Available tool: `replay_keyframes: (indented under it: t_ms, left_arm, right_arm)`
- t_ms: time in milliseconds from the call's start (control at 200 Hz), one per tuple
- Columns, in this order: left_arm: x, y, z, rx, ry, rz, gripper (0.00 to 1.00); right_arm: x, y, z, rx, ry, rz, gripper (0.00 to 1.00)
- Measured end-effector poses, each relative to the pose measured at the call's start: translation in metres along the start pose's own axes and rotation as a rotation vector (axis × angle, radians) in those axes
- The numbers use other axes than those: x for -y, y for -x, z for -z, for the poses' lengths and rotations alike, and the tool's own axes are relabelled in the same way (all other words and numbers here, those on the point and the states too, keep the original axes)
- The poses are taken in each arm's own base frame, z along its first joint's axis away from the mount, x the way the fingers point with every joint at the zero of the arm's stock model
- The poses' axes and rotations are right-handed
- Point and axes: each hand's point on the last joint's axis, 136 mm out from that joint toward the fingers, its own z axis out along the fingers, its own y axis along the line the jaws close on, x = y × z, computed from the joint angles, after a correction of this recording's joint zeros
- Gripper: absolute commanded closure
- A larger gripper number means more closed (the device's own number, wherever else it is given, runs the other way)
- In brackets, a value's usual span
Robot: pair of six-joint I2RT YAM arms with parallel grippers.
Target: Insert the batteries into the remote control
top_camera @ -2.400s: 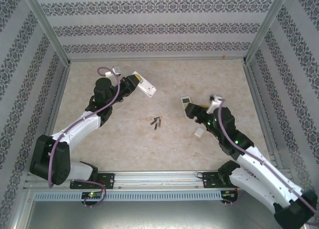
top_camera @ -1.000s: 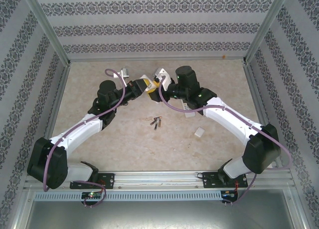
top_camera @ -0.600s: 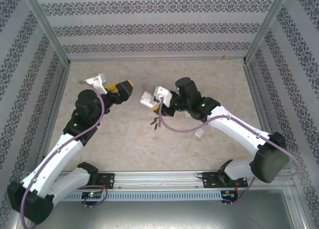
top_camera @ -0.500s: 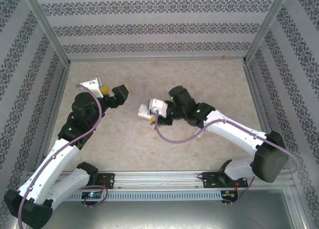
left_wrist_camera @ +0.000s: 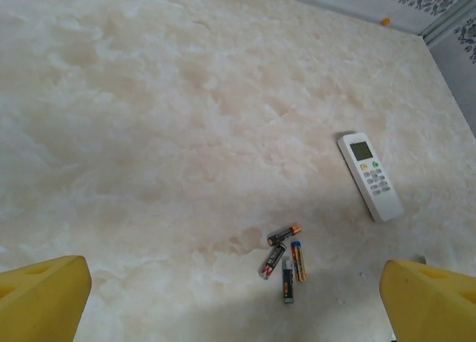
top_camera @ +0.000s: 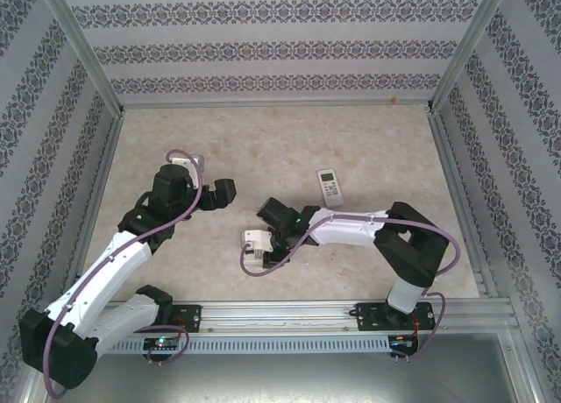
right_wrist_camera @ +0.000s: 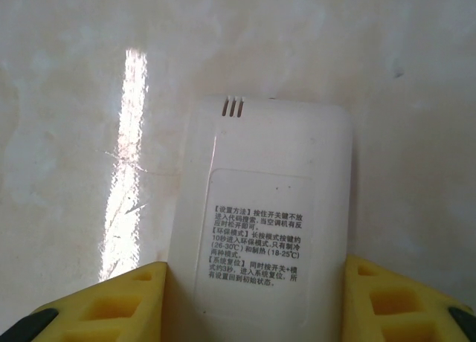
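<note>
A white remote control (right_wrist_camera: 256, 230) lies back side up between my right gripper's (right_wrist_camera: 253, 294) yellow fingers, which are shut on its lower half; its printed label faces the camera. Several batteries (left_wrist_camera: 285, 254) lie in a loose cluster on the marbled table, ahead of my left gripper (left_wrist_camera: 238, 305). That gripper is open with nothing between its fingers, and from above it hovers left of centre (top_camera: 224, 193). My right arm (top_camera: 294, 223) is folded low over the table's middle and covers the batteries' spot in the top view.
A second white remote (top_camera: 330, 186) lies face up, display and buttons showing, right of the batteries (left_wrist_camera: 370, 175). A tiny orange speck (left_wrist_camera: 384, 20) sits by the back wall. Patterned walls with metal posts enclose the table.
The two grippers met at the remote. My left gripper opened, let go and drew back left. My right gripper carried the remote down toward the near middle of the table.
</note>
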Motion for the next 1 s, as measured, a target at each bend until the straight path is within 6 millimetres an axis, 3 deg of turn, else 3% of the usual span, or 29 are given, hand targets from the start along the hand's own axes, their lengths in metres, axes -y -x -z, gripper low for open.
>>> replay_keyframes:
  t_ms: [45,150,320,415,500,555,639,719,774,884,999]
  left_arm:
    - [0.001,-0.002,-0.001,-0.008,-0.006,0.008,0.01]
    - [0.000,-0.008,-0.003,-0.025,-0.010,0.019,0.00]
    - [-0.003,-0.015,-0.009,-0.052,-0.005,0.025,0.00]
    - [-0.004,-0.016,-0.010,-0.059,-0.001,0.026,0.00]
    - [-0.005,-0.018,-0.010,-0.069,-0.001,0.030,0.01]
    - [-0.004,-0.019,-0.011,-0.077,-0.008,0.036,0.03]
    - [0.000,-0.025,-0.014,-0.107,-0.032,0.043,0.06]
    - [0.004,-0.035,-0.020,-0.162,-0.062,0.050,0.07]
    - [0.007,-0.046,-0.026,-0.218,-0.085,0.059,0.08]
    - [0.008,-0.071,-0.040,-0.345,-0.106,0.084,0.09]
    - [0.005,-0.089,-0.046,-0.434,-0.100,0.100,0.09]
  right_arm:
    - [-0.001,-0.001,-0.004,-0.009,0.002,-0.004,0.53]
    - [0.002,0.003,-0.005,-0.003,-0.027,0.001,0.31]
    - [0.008,0.011,0.009,0.023,-0.072,-0.029,0.23]
    - [0.017,0.038,0.047,0.156,-0.129,-0.098,0.24]
    - [0.041,0.060,0.092,0.316,-0.253,-0.255,0.42]
    - [0.066,0.061,0.122,0.409,-0.354,-0.487,0.47]
    - [0.096,0.043,0.143,0.479,-0.433,-0.825,0.48]
    - [0.110,0.017,0.139,0.465,-0.467,-1.073,0.50]
    - [0.113,0.000,0.125,0.426,-0.474,-1.209,0.54]
    - [0.111,-0.027,0.093,0.319,-0.471,-1.370,0.67]
    - [0.115,-0.051,0.068,0.222,-0.478,-1.482,0.70]
